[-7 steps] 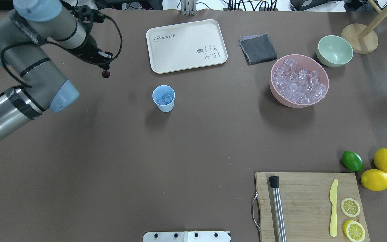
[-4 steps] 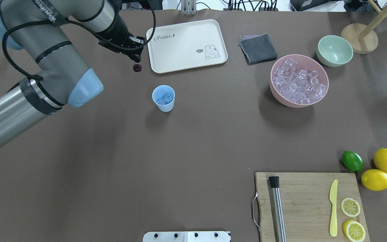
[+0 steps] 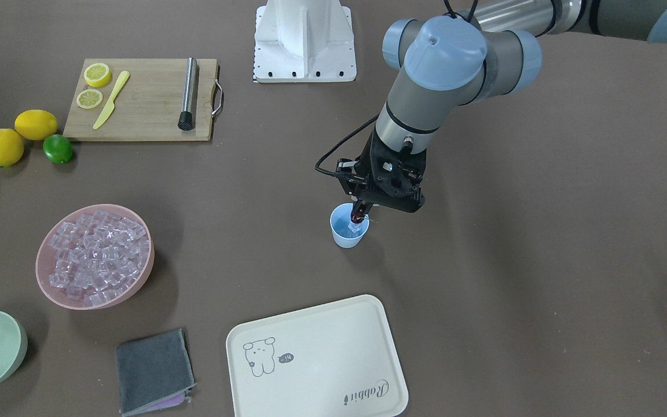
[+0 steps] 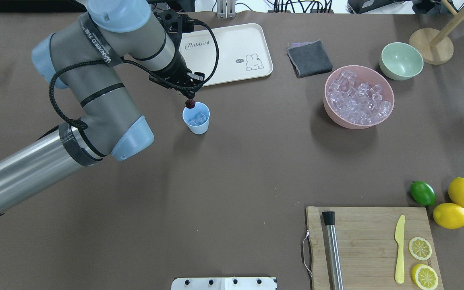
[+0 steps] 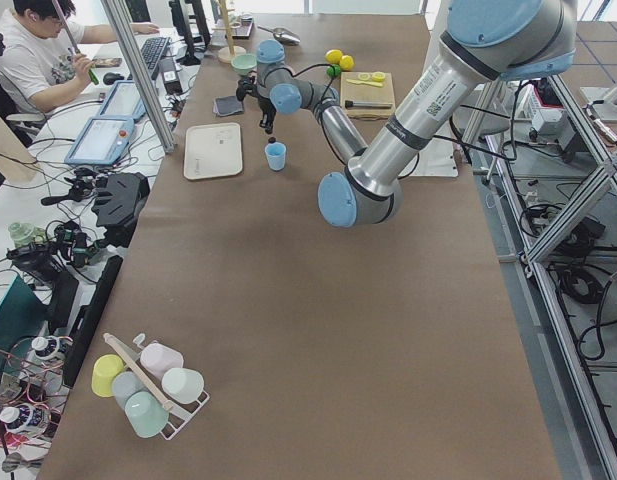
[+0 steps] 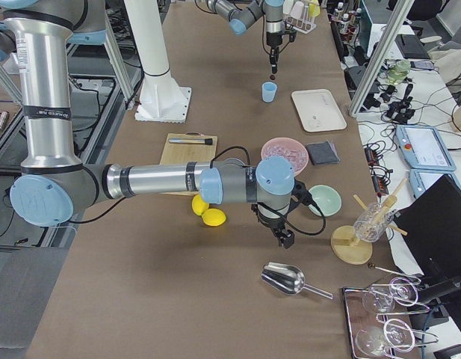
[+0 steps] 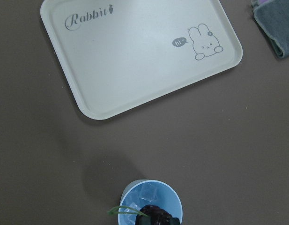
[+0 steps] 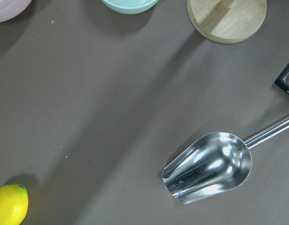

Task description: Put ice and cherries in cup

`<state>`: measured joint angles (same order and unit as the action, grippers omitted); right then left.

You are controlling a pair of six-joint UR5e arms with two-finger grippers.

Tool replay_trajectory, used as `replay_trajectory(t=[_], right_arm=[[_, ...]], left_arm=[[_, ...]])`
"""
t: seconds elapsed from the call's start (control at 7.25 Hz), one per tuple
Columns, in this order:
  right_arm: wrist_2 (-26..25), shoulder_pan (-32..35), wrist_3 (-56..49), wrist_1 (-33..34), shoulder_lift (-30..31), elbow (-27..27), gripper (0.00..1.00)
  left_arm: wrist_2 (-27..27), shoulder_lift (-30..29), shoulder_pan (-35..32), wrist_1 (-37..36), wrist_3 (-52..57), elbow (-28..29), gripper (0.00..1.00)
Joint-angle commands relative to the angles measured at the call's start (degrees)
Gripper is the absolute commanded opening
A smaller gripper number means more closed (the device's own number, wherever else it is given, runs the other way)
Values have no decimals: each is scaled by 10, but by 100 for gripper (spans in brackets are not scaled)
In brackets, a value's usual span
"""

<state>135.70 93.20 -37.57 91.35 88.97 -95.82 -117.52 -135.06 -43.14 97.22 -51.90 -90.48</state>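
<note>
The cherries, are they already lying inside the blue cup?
No, the cherries hang from the left gripper above the cup, not down inside it.

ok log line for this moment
left tool: shut on cherries | cherries: above cup | cup: holds ice | right tool: near scoop

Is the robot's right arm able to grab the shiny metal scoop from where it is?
Probably yes. The right gripper hangs close by the shiny metal scoop, with a rack of glasses by the scoop's handle but nothing in between.
</note>
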Motion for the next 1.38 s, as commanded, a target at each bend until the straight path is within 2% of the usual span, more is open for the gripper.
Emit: replay_trajectory(t=[0.0, 0.14, 0.28, 0.41, 0.69, 0.97, 1.1, 1.24], right_arm=[[-2, 1, 2, 0, 0, -2, 99], [0, 1, 4, 0, 0, -1, 99], [-3, 1, 4, 0, 0, 3, 99], [-1, 1, 4, 0, 0, 3, 99], [3, 1, 7, 3, 0, -4, 99], [-4, -2, 7, 1, -6, 1, 99], [-5, -6, 7, 2, -9, 4, 99], [-4, -6, 7, 1, -9, 0, 99]], left_arm=[[25, 2, 18, 1, -1, 7, 4], [26, 1, 20, 1, -1, 7, 15], [27, 1, 23, 1, -2, 7, 74], [37, 1, 25, 1, -4, 4, 97], [38, 22, 20, 2, -1, -7, 98], [30, 124, -81, 3, 93, -49, 97], [27, 166, -149, 2, 185, -44, 97], [-53, 244, -237, 4, 297, -50, 97]])
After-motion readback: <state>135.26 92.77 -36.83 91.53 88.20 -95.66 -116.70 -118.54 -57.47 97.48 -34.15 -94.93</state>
